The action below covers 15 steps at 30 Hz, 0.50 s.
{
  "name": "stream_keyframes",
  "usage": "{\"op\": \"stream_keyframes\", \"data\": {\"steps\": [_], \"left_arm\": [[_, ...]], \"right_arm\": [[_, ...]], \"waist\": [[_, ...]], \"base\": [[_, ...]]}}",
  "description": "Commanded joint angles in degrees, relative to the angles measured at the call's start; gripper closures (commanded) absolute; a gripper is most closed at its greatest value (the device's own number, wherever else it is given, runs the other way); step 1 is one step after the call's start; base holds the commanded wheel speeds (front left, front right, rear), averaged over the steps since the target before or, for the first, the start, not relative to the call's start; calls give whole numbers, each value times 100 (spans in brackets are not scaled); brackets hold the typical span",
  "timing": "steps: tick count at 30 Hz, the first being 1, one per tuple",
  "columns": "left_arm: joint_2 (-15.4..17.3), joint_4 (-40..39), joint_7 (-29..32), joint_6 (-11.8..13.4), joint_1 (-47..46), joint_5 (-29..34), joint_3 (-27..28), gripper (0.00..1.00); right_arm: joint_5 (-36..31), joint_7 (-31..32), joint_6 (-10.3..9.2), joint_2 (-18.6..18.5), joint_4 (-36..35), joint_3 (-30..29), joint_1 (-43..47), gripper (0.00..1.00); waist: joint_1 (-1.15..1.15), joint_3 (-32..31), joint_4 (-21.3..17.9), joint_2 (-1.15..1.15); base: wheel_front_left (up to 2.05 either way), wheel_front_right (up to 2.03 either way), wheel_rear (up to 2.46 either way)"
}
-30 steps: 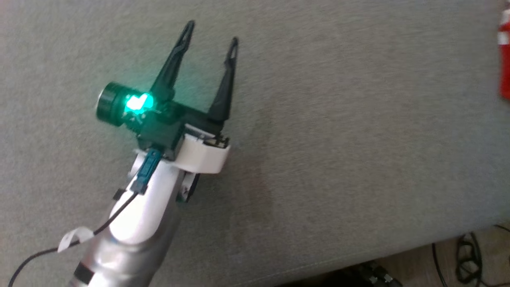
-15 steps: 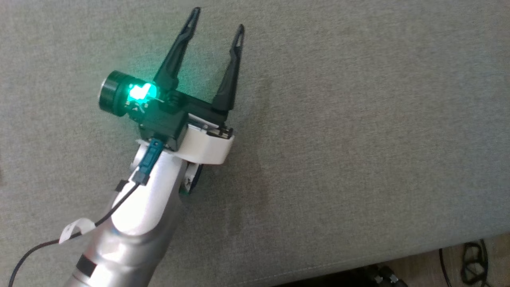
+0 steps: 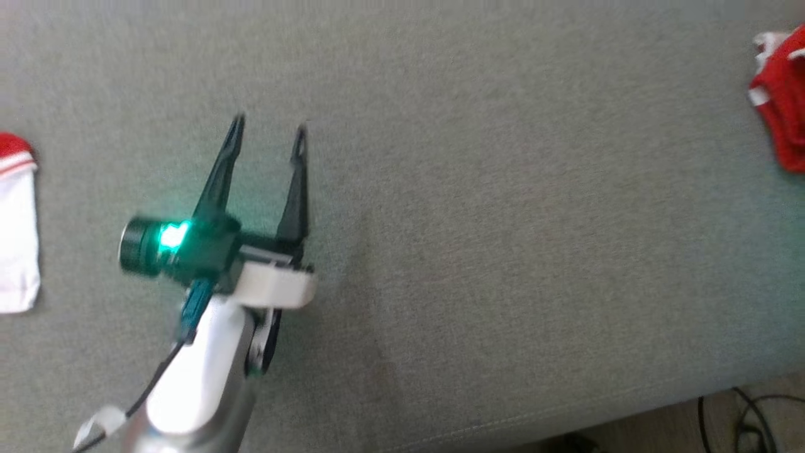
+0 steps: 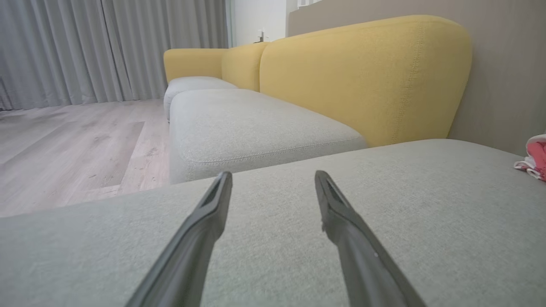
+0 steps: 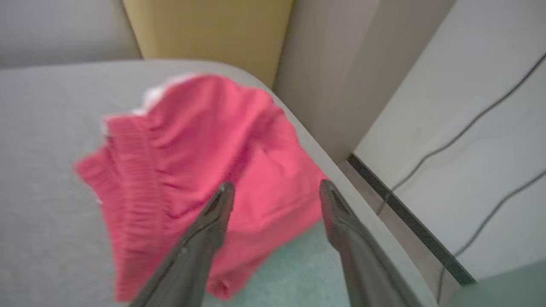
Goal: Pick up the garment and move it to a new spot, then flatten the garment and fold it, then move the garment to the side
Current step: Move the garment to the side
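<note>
Left pincer point(image 3: 269, 126) spread wide, two long dark fingers apart with nothing between them, hovering over the bare middle-left of the grey woven-fabric sofa seat point(image 3: 503, 220) – green light glowing on the black wrist camera housing point(image 3: 170, 238) behind the fingers. In the left wrist view the fingers point across the grey seat toward a mustard-yellow upholstered backrest point(image 4: 362, 76), with grey pleated curtains point(image 4: 106, 47) and a pale wood-plank floor point(image 4: 64, 145) beyond.

Right pincer point(image 5: 276, 184) also spread, fingers well apart and pinching nothing; crumpled red knit garment with white trim point(image 5: 192, 149) lies loose under and ahead of the fingertips. Cannot tell whether the left fingertip touches the cloth or hangs just above it.

The garment sits bunched up at the far right end of the seat, near its rounded corner and edge – in the head view it is a red heap at the right border, well apart from the left pincer. Ribbed band visible along its left side in the right wrist view, picture blurred there.

At the left border of the head view, a flat white cloth with a red band at the top point(image 3: 16, 251) lies on the seat, apart from the left pincer. Thin dark cables point(image 5: 469, 128) run over the pale floor beside the sofa
</note>
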Motion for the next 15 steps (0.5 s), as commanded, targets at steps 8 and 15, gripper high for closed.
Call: {"op": "stream_keyframes", "data": {"steps": [8,15], "left_arm": [[193,-128,-22,214,656,-246,536,0],[225,-145,-22,322,895,-354,715,0]], "right_arm": [[-343,-51,-4,1212,-2771,-292,1496,0],[-487,557,-4,2077,-4945,-152,2464,0]], "waist": [[1,-787,150,0],[1,-1028,480,0]], "base": [[0,0,0],[0,0,0]]}}
